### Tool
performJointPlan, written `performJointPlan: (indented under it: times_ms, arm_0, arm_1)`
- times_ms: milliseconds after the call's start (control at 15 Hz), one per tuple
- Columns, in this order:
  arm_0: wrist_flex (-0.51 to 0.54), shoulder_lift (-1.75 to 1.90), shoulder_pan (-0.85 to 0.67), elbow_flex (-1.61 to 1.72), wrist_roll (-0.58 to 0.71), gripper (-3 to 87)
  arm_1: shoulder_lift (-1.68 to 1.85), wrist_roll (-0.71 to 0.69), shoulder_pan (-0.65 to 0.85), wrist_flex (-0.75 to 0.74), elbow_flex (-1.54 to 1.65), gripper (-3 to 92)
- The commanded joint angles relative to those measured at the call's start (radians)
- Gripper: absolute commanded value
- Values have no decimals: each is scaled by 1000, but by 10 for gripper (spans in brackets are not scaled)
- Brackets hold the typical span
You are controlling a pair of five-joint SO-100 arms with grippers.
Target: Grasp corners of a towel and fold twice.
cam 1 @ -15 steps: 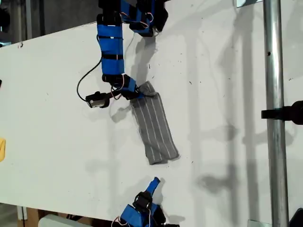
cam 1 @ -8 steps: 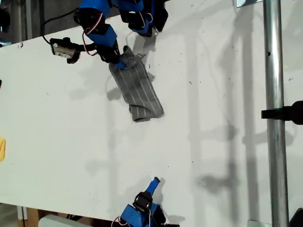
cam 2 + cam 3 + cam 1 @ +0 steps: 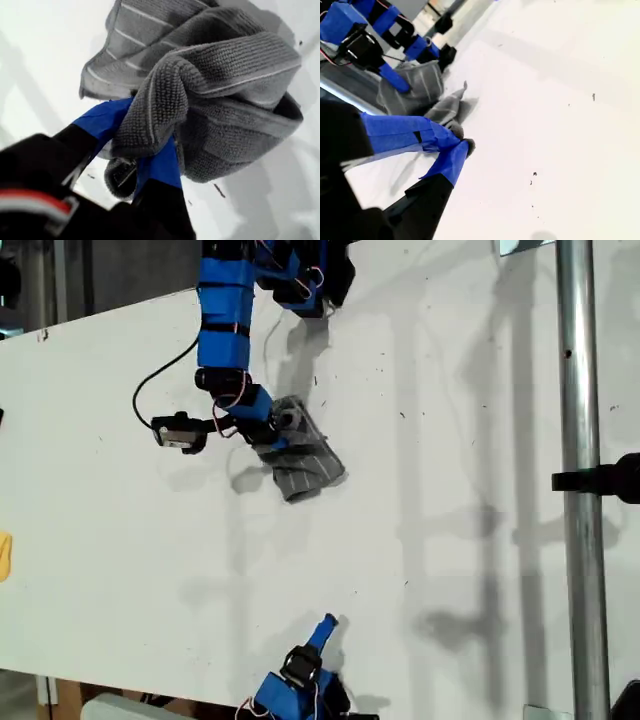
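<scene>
Inspecting the scene: the towel (image 3: 300, 462) lies as a compact bunched bundle on the white tabletop (image 3: 450, 540), in the far part of the exterior view, a little left of centre. Your first claw (image 3: 142, 150) is clenched on a thick fold of that cloth — the first wrist view shows grey pile wrapped over and between the blue fingers (image 3: 100, 120). Its arm reaches in from the far edge, and a loose cable (image 3: 160, 390) trails off it to the exterior view's left.

Your second claw (image 3: 462, 146) sits well apart from the towel at the near edge; its tips meet with nothing of the towel between them, so treat it as closed and empty.

Judgement on the step in hand: a fold is being laid, but the bundle looks rumpled rather than flat. To do it well:

- Lower the gripped fold until it rests on the layer beneath before you let go.
- Release slowly — terry pile may cling to the taped fingers.
- Check that the edges line up; no single corner can be told apart in the bunch.
- Keep the cable clear of the cloth.

Risk: dragging the whole bundle instead of folding it.
</scene>
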Motion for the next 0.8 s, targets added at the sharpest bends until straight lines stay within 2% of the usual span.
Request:
performJointPlan:
  times_ms: [0, 267, 333, 400, 467, 533, 600, 733]
  arm_0:
    - [-25, 8, -17, -9, 0, -25]
    - [-25, 8, -23, -5, 9, -23]
    - [-28, 8, -23, -5, 11, -23]
    - [-28, 8, -23, -5, 11, -23]
    - [-29, 8, -25, 0, 11, -23]
    - [-38, 8, -26, 6, 15, -21]
    - [-49, 8, -29, 11, 21, -21]
    - [-52, 8, -32, 12, 26, -21]
  arm_1:
    - [-101, -15, -25, -95, -130, -2]
    - [-288, -44, -75, -187, -327, -2]
    - [-288, -40, -78, -196, -333, 76]
    - [-275, -78, -91, -222, -331, 412]
    - [-239, -155, -107, -265, -331, 416]
    - [-198, -196, -110, -314, -321, 241]
    - [-160, -215, -104, -374, -296, 113]
    - [-103, -224, -72, -471, -262, 44]
